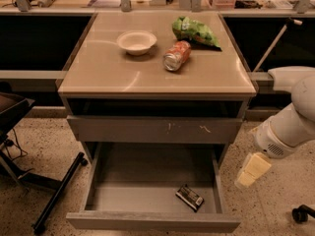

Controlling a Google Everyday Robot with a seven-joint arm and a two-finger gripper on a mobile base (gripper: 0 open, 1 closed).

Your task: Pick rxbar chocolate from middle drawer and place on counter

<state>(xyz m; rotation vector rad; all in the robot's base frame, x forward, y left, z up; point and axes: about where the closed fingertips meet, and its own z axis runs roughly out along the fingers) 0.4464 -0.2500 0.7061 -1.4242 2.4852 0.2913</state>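
The rxbar chocolate [189, 197], a small dark bar with pale marks, lies flat on the grey floor of the open middle drawer [133, 186], near its front right corner. The tan counter [113, 70] tops the grey cabinet above. My gripper [251, 170] hangs on the white arm outside the drawer's right wall, above the speckled floor, level with the drawer and to the right of the bar. It holds nothing that I can see.
On the counter stand a white bowl [136, 41], a tipped soda can [176, 55] and a green snack bag [194, 31]. A shut drawer front with pale scratches [152, 129] sits above the open drawer. A black chair base [54, 195] stands to the left.
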